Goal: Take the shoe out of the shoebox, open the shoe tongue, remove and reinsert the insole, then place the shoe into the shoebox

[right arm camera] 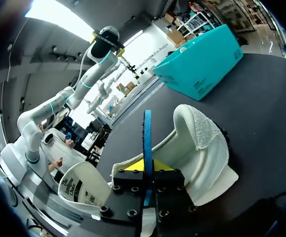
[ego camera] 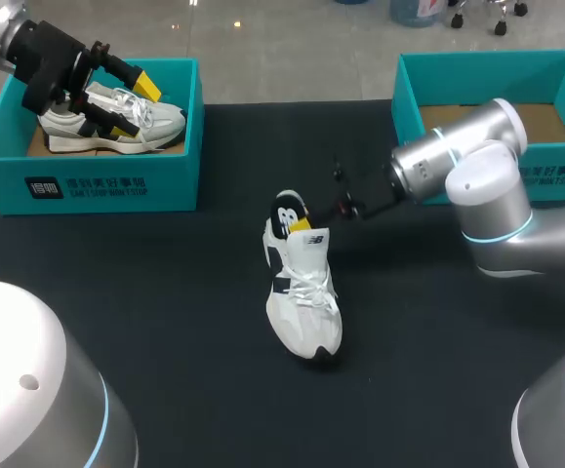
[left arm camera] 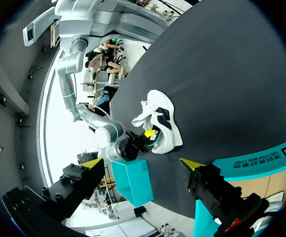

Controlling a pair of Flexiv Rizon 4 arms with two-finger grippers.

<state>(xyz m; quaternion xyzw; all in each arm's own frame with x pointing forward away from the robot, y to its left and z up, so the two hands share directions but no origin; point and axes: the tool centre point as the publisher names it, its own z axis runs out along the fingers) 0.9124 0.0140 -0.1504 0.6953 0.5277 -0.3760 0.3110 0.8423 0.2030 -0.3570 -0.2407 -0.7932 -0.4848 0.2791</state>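
Right gripper (right arm camera: 146, 167) is pinched shut on the thin blue insole (right arm camera: 147, 131), edge-up at the heel opening of the white sneaker (ego camera: 303, 292) lying mid-way across the table (ego camera: 165, 292), toe toward the near edge. Left gripper (ego camera: 131, 105) gapes empty over the far-left shoebox (ego camera: 106, 185). Advised: guide the insole along the shoe's length, without dragging the unheld sneaker.
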